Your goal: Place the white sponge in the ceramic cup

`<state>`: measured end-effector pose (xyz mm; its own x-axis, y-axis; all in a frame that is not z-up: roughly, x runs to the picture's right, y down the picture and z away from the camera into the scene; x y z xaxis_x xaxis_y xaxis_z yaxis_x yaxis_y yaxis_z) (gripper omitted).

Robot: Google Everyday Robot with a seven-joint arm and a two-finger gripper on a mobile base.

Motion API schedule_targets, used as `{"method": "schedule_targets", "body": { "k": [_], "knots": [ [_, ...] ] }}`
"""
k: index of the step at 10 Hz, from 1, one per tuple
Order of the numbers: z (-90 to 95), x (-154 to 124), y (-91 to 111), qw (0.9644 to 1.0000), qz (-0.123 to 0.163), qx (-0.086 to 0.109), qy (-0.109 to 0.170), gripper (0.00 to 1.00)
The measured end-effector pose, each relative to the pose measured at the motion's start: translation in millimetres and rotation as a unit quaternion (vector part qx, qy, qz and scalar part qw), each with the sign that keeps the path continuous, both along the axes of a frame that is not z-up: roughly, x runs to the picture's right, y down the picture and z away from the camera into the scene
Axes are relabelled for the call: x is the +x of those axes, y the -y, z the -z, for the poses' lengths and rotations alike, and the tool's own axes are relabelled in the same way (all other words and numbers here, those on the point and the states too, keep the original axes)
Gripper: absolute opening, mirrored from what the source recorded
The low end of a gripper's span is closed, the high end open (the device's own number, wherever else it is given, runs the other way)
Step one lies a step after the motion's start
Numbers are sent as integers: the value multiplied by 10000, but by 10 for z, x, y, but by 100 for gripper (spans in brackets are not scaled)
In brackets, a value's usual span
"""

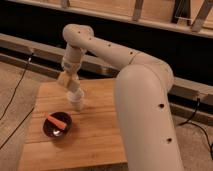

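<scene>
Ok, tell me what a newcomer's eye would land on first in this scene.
The big cream robot arm fills the right foreground and bends over to the wooden table. Its gripper hangs just above the small whitish ceramic cup, which stands left of the table's middle. Nearer the front left corner sits a dark bowl with an orange piece in it.
</scene>
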<state>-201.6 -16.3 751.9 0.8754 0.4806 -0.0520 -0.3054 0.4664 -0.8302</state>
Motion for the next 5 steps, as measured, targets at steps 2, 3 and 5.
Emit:
{"method": "schedule_targets", "body": {
  "k": [2,3,5],
  "knots": [
    [-149,-66,-82,9999,5,-110,124,0],
    [-249,-116,-84,9994,-88,-211,273,0],
    [-305,-182,-38,9981,-184,-301,507,0]
  ]
}}
